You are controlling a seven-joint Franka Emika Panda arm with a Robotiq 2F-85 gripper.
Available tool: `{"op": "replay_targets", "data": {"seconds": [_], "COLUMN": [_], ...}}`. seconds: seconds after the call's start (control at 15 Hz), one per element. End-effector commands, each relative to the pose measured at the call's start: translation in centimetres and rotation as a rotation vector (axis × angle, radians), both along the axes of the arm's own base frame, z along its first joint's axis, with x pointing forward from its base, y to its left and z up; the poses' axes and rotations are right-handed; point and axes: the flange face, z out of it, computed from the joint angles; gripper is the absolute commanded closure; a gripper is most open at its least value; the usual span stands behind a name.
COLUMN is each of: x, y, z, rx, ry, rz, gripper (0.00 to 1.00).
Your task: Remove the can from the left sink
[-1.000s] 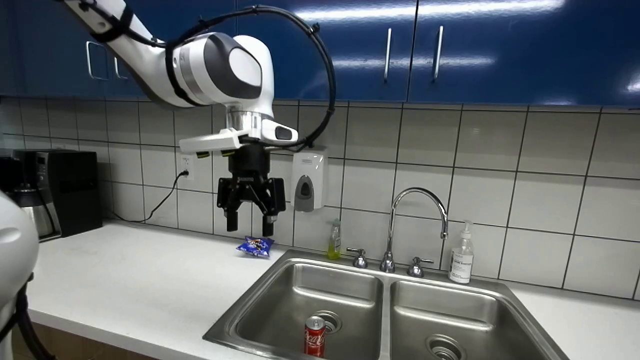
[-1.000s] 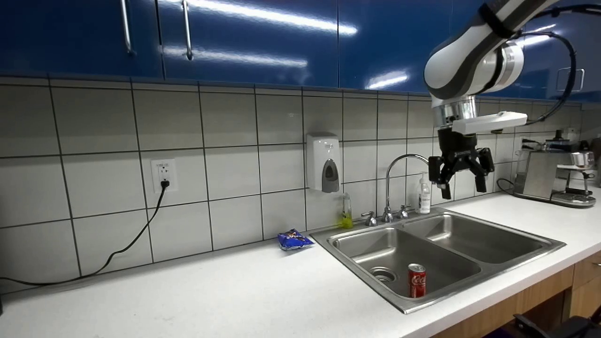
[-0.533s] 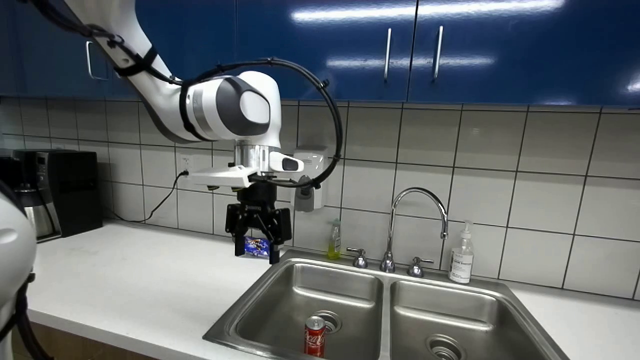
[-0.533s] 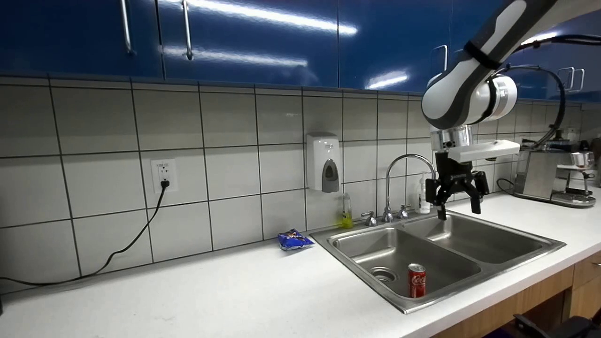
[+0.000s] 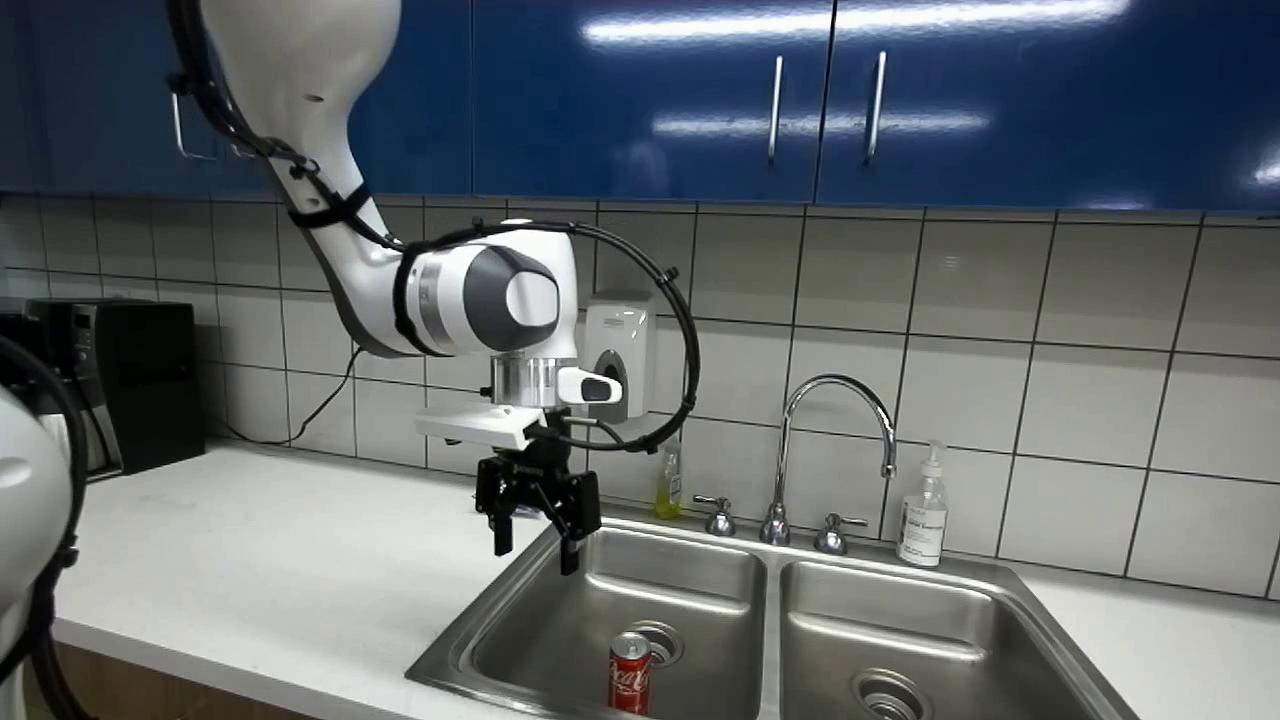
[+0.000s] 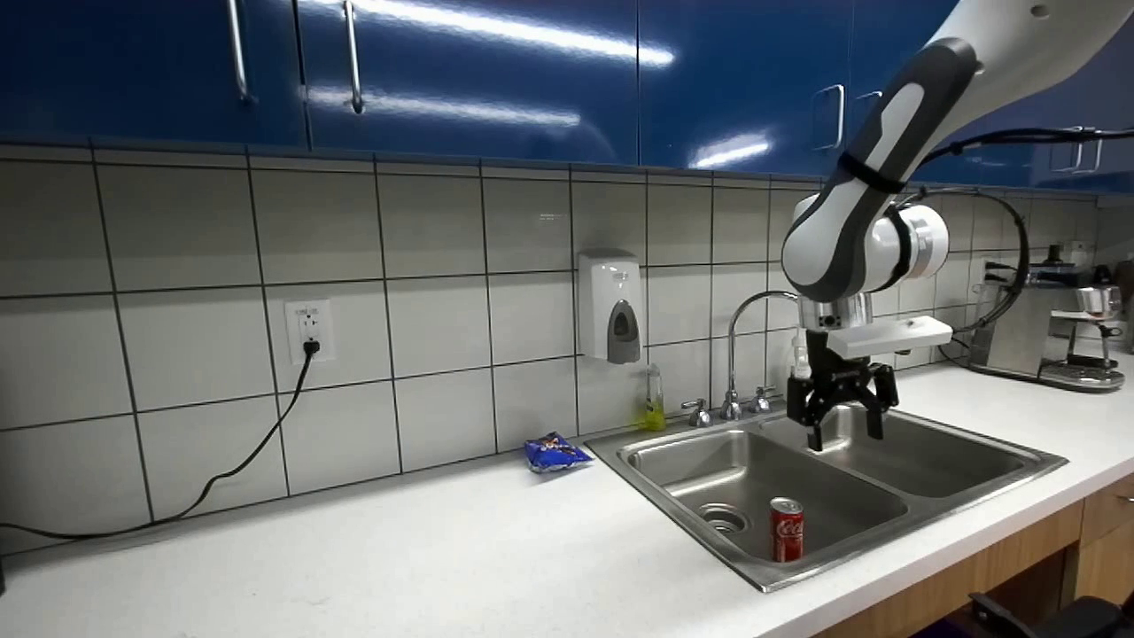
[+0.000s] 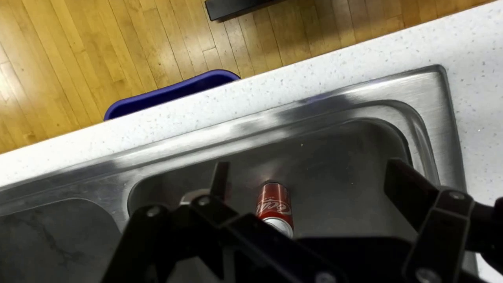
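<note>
1. In the left sink (image 5: 715,650), the can (image 5: 629,675) stands upright, silvery top uppermost; in an exterior view it is at about 7 o'clock from the drain (image 5: 664,643) and near it

2. In an exterior view, the gripper (image 5: 536,553) hangs at 11 o'clock from the can, higher and well apart from it, its fingers pointing down and spread wide

3. In the wrist view, the can shows between the fingers, which are at about 10 and 3 o'clock from it, and dark linkage cuts across part of its top

4. In an exterior view, the blue packet (image 6: 555,453) lies on the white counter (image 6: 399,549), just beside the sink's rim, between 9 and 10 o'clock from the can

5. In an exterior view, the faucet (image 5: 781,465) rises at 1 o'clock from the can, with a white-labelled pump bottle (image 5: 923,515) at 2 o'clock and a bottle of yellow-green liquid (image 5: 668,488) at 12
</note>
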Motion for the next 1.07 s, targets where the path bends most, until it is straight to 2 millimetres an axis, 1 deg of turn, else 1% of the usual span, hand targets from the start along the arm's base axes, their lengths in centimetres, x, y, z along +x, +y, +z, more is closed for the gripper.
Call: {"op": "replay_targets", "data": {"seconds": [0.0, 0.67, 1.0], "x": [2.6, 8.4, 10.4], "y": [-0.5, -2.5, -3.5], "z": [-2.4, -9.5, -12.3], "rx": [-0.017, -0.036, -0.041], "ry": [-0.011, -0.019, -0.015], "rz": [-0.006, -0.024, -0.046], "gripper": [0.0, 0.0, 0.0]}}
